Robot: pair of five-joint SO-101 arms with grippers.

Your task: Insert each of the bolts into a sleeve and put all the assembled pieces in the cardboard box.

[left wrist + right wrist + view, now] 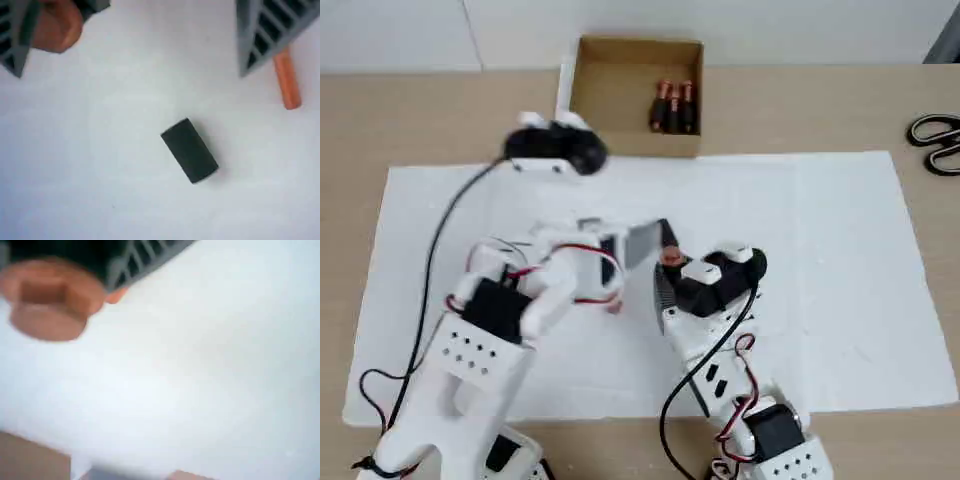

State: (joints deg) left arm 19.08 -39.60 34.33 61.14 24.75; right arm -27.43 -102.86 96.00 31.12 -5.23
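A black sleeve (pixel 189 150) lies on its side on the white sheet (pixel 820 260), right below my left gripper (pixel 130 75), which hangs open over it with one finger on each side. My right gripper (pixel 670 268) is shut on an orange bolt (pixel 50 300), held just beside the left gripper near the sheet's middle; its head (pixel 55 27) shows by one left finger. Another orange bolt (pixel 287 82) lies on the sheet, partly behind the other left finger. The cardboard box (pixel 610 90) at the back holds three assembled pieces (pixel 675 108).
A black and white part of my left arm with a cable is held above the sheet's far edge in front of the box. Scissors (pixel 940 143) lie on the table at the far right. The sheet's right half has free room.
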